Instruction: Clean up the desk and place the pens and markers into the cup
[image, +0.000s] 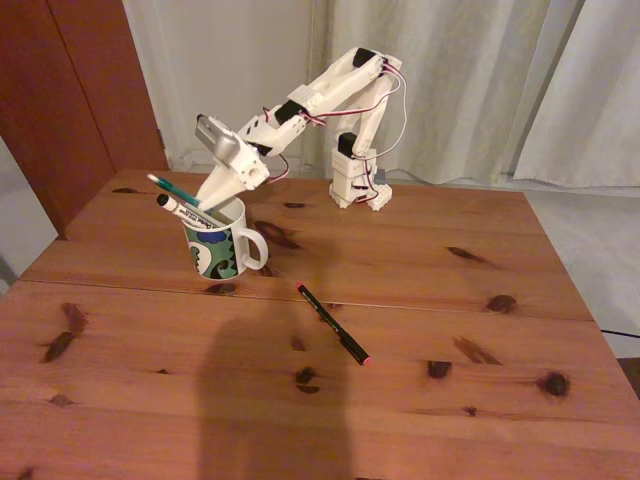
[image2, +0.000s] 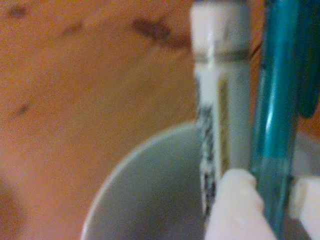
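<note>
The white arm was seen in the fixed view bent down over the cup (image: 222, 249), which stood on the desk (image: 420, 400) left of centre, handle to the right. The gripper (image: 211, 208) was lowered to the cup's mouth and was pinched on the teal-green pen (image: 178, 190), whose upper end slanted up and to the left. The white marker (image: 185, 211) was leaned in the cup just beside it (black cap outward). In the blurred wrist view the teal pen (image2: 274, 125) was gripped between two pale fingers (image2: 239, 207), with the marker (image2: 218, 100) alongside above the cup's rim (image2: 125, 165). The black pen (image: 332, 323) was left lying on the desk, well apart from the cup, red end toward the viewer.
</note>
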